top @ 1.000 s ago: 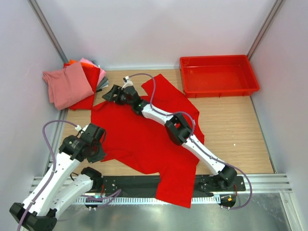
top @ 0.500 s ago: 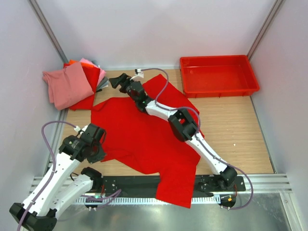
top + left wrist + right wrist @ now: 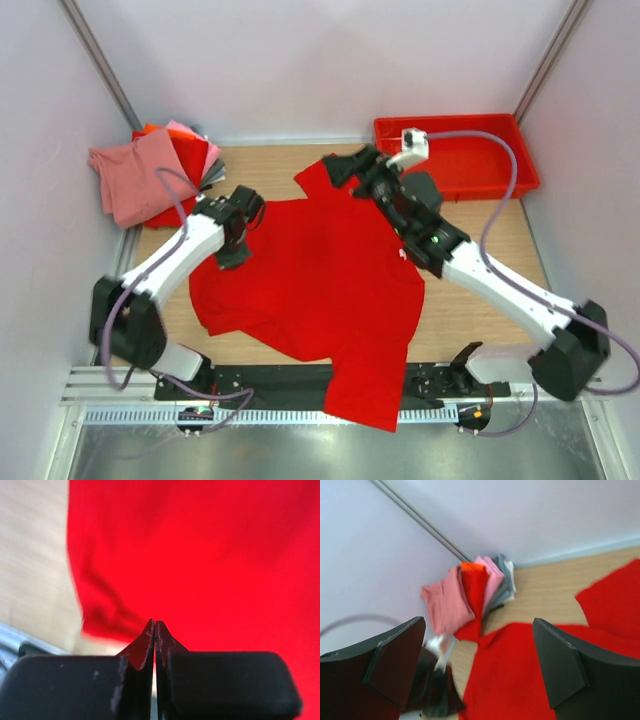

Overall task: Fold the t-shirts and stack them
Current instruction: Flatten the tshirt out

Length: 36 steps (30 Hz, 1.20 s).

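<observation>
The bright red t-shirt [image 3: 320, 285] lies spread across the pale wood-grain worktop [image 3: 402, 281], its soft cloth lightly creased and one end draped over the near edge by the arm bases. The left end effector [image 3: 155, 630] is clenched, its black fingers pressed together with nothing seen between them, over the shirt's left side. Its wrist view shows a rumpled fold at the cloth's edge just beyond the tips, with bare wood to their left, a detail lost from above. Whether the tips touch the cloth cannot be told.

The right end effector [image 3: 479, 625] stands released, spread wide and empty, raised over the shirt's far sleeve. Its wrist view, somewhat blurred, shows the fanned edges of the folded t-shirts [image 3: 470, 592] ahead of it in the far left corner. They run dusty pink, red, orange, pale pink and grey, set against the white wall [image 3: 545, 515]. Just to its right, the top view shows a rigid, glossy red plastic tray [image 3: 455, 188], rectangular and shallow.
</observation>
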### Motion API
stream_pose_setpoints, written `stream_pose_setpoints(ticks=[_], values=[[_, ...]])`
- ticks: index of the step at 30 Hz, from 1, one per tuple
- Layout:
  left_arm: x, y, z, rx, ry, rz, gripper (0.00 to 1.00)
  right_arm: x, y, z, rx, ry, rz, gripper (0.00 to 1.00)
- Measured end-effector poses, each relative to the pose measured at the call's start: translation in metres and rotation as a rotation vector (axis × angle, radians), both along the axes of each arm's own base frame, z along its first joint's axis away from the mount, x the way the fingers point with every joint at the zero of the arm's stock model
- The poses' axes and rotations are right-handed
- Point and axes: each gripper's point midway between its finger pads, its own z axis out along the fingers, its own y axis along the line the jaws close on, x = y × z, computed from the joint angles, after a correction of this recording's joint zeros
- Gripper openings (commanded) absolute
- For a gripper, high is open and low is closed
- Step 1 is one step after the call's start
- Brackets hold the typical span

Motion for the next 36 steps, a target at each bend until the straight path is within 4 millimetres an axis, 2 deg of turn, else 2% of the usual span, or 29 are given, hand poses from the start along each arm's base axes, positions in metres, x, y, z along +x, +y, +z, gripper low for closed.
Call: stream_pose_setpoints(ticks=[2, 4, 7, 9, 12, 17, 21, 28, 32, 36], values=[[0.040, -0.001, -0.017, 0.059, 0.011, 0.008, 0.00, -0.022, -0.017, -0.014, -0.024, 0.030, -0.003, 0.94], [0.074, 0.002, -0.038, 0.109, 0.027, 0.024, 0.00, -0.036, -0.030, -0.048, -0.086, 0.102, -0.007, 0.93], [0.108, 0.013, -0.064, 0.157, 0.047, 0.049, 0.00, -0.055, -0.048, -0.097, -0.191, 0.221, -0.015, 0.92], [0.125, 0.024, -0.074, 0.194, 0.051, 0.066, 0.00, -0.070, -0.062, -0.111, -0.236, 0.267, -0.019, 0.92], [0.150, 0.036, -0.077, 0.243, 0.029, 0.073, 0.00, -0.087, -0.078, -0.101, -0.241, 0.258, -0.024, 0.92], [0.191, 0.045, -0.073, 0.305, -0.025, 0.059, 0.00, -0.104, -0.096, -0.078, -0.222, 0.211, -0.035, 0.92], [0.204, 0.058, -0.080, 0.340, -0.011, 0.053, 0.00, -0.107, -0.100, -0.081, -0.245, 0.220, -0.038, 0.92], [0.203, 0.078, -0.095, 0.430, 0.057, 0.020, 0.00, -0.105, -0.099, -0.097, -0.290, 0.259, -0.038, 0.92], [0.203, 0.083, -0.092, 0.470, 0.064, 0.006, 0.00, -0.105, -0.099, -0.098, -0.293, 0.262, -0.038, 0.92], [0.216, 0.090, -0.083, 0.507, 0.048, 0.006, 0.00, -0.105, -0.099, -0.098, -0.297, 0.262, -0.038, 0.92]])
